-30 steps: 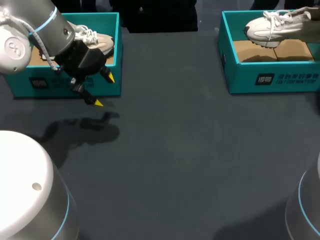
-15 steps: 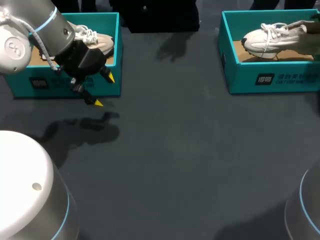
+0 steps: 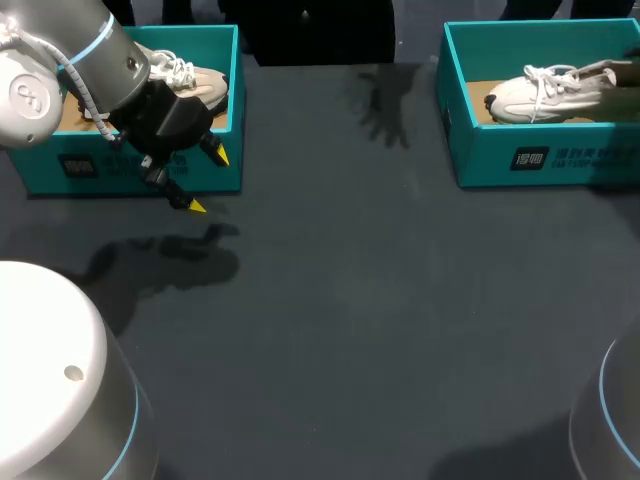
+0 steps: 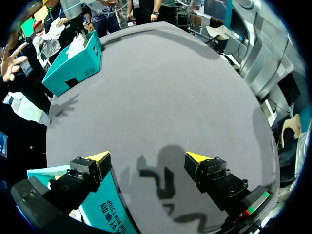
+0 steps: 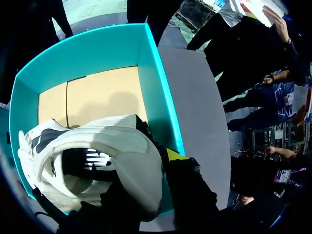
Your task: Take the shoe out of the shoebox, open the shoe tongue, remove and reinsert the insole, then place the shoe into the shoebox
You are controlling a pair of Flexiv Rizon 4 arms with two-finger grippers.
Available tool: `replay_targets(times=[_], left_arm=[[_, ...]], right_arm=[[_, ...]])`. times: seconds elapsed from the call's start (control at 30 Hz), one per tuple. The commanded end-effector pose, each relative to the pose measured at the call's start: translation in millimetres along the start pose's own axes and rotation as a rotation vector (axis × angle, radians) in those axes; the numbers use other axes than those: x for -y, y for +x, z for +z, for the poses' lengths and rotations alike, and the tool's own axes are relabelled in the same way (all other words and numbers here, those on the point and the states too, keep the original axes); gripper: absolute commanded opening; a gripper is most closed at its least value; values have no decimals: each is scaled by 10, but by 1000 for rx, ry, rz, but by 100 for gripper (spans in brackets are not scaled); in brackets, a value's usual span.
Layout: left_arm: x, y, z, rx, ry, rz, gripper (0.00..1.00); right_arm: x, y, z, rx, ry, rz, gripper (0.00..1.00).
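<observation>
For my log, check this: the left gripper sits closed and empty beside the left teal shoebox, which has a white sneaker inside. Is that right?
Not quite. The left gripper is open, not closed, as the left wrist view shows. The rest holds: it is empty, beside the left teal shoebox, which has a white sneaker inside.

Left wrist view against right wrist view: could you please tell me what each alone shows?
Only the left wrist view shows the open left gripper and the nearer teal cardboard shoebox beside one finger. Only the right wrist view shows the farther teal cardboard shoebox's brown floor, the white sports shoe's opening, and the right gripper shut on its heel. Both show that farther shoebox, the shoe in it, and the dark grey table.
</observation>
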State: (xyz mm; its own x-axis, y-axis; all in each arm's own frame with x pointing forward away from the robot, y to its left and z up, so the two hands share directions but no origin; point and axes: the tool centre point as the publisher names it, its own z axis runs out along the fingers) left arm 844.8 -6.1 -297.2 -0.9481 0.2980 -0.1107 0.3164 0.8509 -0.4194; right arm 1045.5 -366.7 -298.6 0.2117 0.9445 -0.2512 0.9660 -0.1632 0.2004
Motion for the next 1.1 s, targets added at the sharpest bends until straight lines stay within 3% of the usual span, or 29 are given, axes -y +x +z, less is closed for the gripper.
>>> replay_targets(times=[0.03,0.43,0.73,1.1], left_arm=[[2,0,4,0,-3,0,100],[2,0,4,0,-3,0,100],[2,0,4,0,-3,0,100],[2,0,4,0,-3,0,100]], right_arm=[[23,-7,-28,-1,-5,1,0],[239,201,113,-7,10,-11,0],[359,249,241,-5,27,-23,0],[416,371,341,-12,34,-49,0]])
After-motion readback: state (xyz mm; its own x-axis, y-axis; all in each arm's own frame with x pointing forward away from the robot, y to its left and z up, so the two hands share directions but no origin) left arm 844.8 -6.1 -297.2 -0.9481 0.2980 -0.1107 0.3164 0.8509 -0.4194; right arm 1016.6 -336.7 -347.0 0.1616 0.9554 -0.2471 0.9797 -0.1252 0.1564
